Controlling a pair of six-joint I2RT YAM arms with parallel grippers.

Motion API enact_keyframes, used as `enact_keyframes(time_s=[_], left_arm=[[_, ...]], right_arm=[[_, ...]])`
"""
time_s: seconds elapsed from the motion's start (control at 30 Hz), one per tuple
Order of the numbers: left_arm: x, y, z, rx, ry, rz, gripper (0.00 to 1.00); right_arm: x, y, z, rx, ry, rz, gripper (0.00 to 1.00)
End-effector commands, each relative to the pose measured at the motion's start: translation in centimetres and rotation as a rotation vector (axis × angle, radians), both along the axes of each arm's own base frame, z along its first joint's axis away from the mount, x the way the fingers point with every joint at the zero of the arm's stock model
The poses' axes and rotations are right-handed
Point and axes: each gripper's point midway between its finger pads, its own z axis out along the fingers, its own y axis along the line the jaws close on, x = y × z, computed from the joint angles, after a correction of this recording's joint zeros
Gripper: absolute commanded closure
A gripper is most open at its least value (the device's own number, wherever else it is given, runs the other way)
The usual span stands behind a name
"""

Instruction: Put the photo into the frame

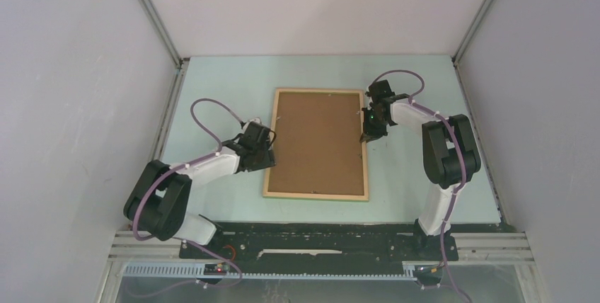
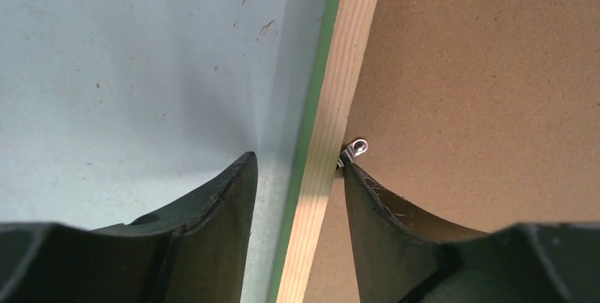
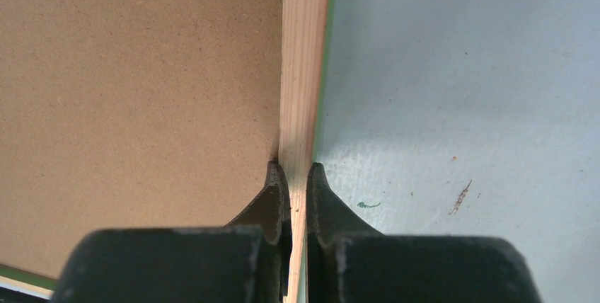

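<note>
The frame (image 1: 269, 149) lies flat on the table, pale wood face up, with a green edge (image 2: 322, 69) showing underneath. A plain brown board (image 1: 318, 144) fills its opening. The photo is hidden. My left gripper (image 1: 267, 149) is open and straddles the frame's left rail (image 2: 339, 90), with gaps on both sides. Its inner fingertip touches a small metal tab (image 2: 357, 149) on the brown board (image 2: 481, 69). My right gripper (image 1: 368, 135) is shut on the frame's right rail (image 3: 304, 48), one finger on the brown board (image 3: 141, 69) side and one on the table side.
White walls with aluminium corner posts (image 1: 152, 13) enclose the pale green table (image 1: 212, 83) on three sides. Both arm bases stand on a black plate (image 1: 318, 239) at the near edge. The table (image 3: 460, 105) carries small scuff marks.
</note>
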Motion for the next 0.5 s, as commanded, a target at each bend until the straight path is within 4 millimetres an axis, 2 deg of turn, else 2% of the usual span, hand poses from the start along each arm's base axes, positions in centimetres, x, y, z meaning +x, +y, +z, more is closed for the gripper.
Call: enact_keyframes(time_s=[0.0,0.27,0.47], left_arm=[[-0.9,1.2,-0.1,0.036,-0.002,-0.009,0.44],[0.4,1.2,-1.0,0.058,0.017,0.028,0.51],[1.0,2.1,-1.7,0.093,0.015,0.088,0.58]], right_arm=[[-1.1,1.4,-1.7,0.022,0.053,0.068,1.0],[-1.2,1.5,-1.7,0.021,0.055,0.072,1.0],[-1.3,1.5,-1.7,0.019,0.057,0.078,1.0]])
